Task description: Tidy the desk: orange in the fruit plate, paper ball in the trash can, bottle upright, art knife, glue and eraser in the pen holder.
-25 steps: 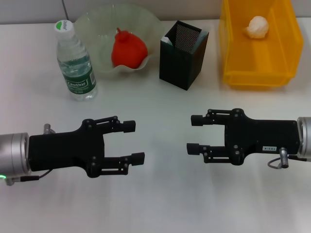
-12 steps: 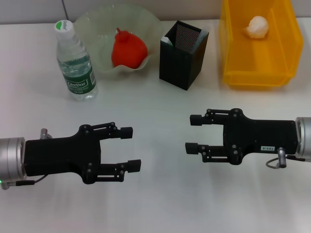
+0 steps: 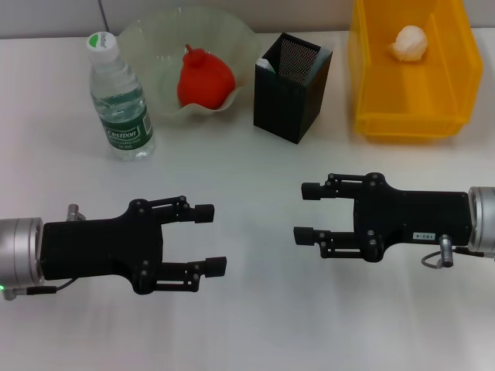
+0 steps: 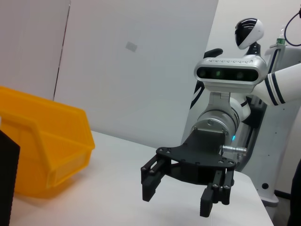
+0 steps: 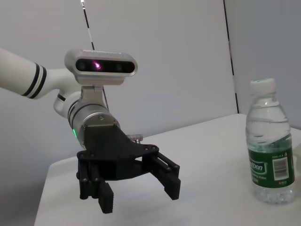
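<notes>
With orange [image 3: 204,80] resting in fruit plate [image 3: 155,35] left of pen holder [image 3: 291,86], paper ball [image 3: 409,42] binned in trash can [image 3: 410,116], bottle [image 3: 120,100] upright: seemingly finished, left claw [image 3: 212,239] and right claw [image 3: 306,213] released, empty.

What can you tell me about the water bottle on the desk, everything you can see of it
The bottle is small, clear plastic with ribbed sides, a dark green label and a white-and-green cap. It stands upright on the white desk, capped, at the robot's far left, just left of the fruit plate; whether they touch is unclear. Neither gripper touches it. The right wrist view shows a barcode on its label.
</notes>
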Controlling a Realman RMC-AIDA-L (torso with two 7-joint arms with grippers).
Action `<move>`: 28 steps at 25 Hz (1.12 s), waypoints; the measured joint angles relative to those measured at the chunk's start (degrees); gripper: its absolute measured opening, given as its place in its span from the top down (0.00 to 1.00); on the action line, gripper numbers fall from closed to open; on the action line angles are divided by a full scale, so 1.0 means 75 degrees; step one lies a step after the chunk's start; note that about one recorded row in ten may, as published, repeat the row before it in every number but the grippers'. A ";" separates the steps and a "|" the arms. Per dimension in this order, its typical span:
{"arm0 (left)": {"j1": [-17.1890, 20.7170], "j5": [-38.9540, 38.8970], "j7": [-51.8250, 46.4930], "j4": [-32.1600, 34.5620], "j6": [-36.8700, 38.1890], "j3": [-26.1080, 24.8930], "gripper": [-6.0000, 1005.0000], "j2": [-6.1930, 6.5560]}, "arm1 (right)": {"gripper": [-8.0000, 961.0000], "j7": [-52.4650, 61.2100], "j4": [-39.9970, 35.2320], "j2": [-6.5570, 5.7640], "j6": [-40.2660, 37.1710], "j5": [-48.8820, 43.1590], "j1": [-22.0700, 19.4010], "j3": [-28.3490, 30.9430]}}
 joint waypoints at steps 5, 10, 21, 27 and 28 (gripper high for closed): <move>-0.0003 0.0011 -0.0004 0.0000 0.0000 0.0002 0.20 -0.0008 | 0.28 0.0000 0.0000 0.0002 0.0000 0.0026 -0.0003 0.0024; -0.0003 0.0011 -0.0004 0.0000 0.0000 0.0002 0.20 -0.0023 | 0.28 0.0000 0.0000 0.0001 -0.0001 0.0050 0.0014 -0.0004; 0.0055 0.0011 0.0008 0.0000 -0.0011 -0.0020 0.20 -0.0057 | 0.27 0.0000 0.0000 0.0001 -0.0054 0.0034 0.0031 0.0006; 0.0056 0.0011 0.0005 0.0000 -0.0002 0.0002 0.20 -0.0057 | 0.27 0.0000 0.0000 0.0001 -0.0052 0.0038 0.0033 -0.0004; 0.0056 0.0011 0.0004 0.0000 -0.0001 0.0002 0.20 -0.0057 | 0.27 0.0000 0.0000 0.0001 -0.0055 0.0043 0.0033 -0.0004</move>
